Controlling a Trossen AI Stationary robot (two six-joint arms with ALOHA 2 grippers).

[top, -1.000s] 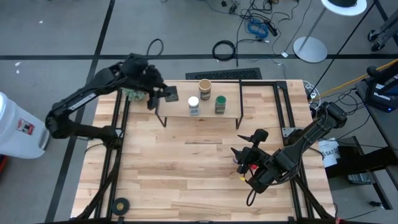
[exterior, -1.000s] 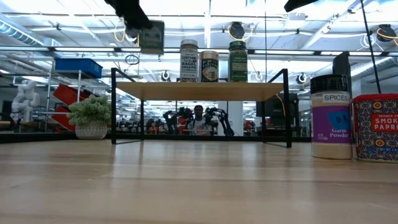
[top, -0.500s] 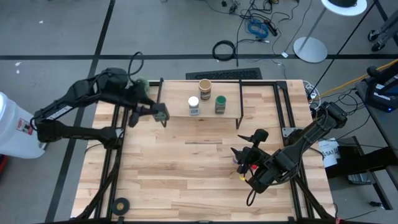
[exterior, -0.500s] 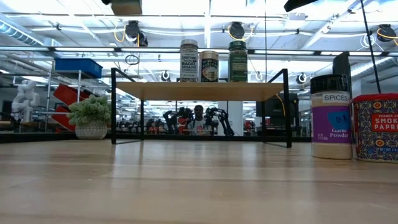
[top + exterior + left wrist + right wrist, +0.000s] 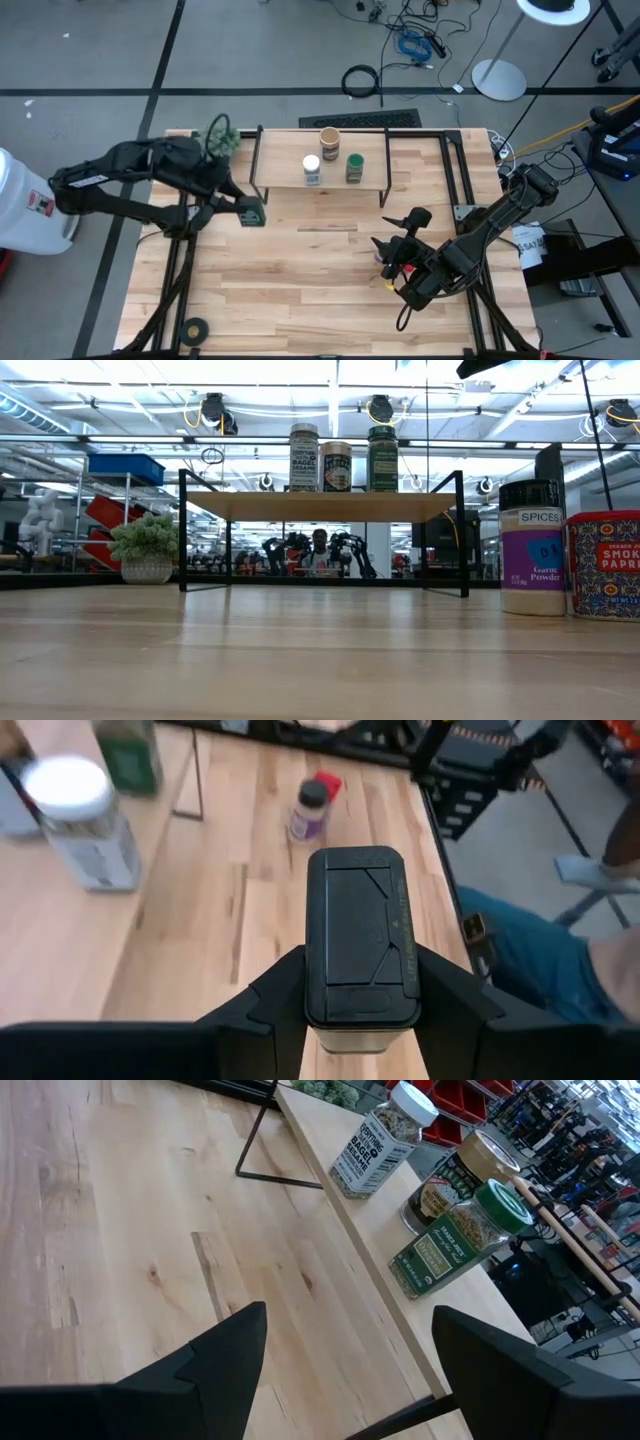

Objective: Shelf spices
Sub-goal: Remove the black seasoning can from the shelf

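A dark square tin (image 5: 360, 935) hangs over the table in front of the shelf's left end, with my left gripper (image 5: 244, 207) shut on it. The shelf (image 5: 283, 172) stands at the far middle on thin black legs. On its top board stand a white-lidded jar (image 5: 311, 168), a tan cylinder (image 5: 329, 138) and a green-lidded jar (image 5: 354, 165). A dark-lidded jar (image 5: 531, 548) and a red tin (image 5: 604, 565) stand on the table at the right, close by my right gripper (image 5: 397, 232), which hovers open with nothing between its fingers. My left gripper pinches the tin's two opposite sides (image 5: 318, 990) between its two fingers (image 5: 270, 1010), close under the lid. The fingers come from the table's left, slanting down. The tin is lifted clear of the table, lid up (image 5: 358, 920), roughly upright.
A fuzzy green plant ball (image 5: 218, 135) sits at the far left beside the shelf. A black tape roll (image 5: 193, 328) lies near the front left corner. Bare wooden tabletop (image 5: 300, 270) stretches between the shelf and the near edge.
My left gripper has swung with the dark tin from over the shelf's left end toward the table's near edge, turning as it went. It stays shut on the tin, which has passed out of the low view's top. My right arm has kept still.
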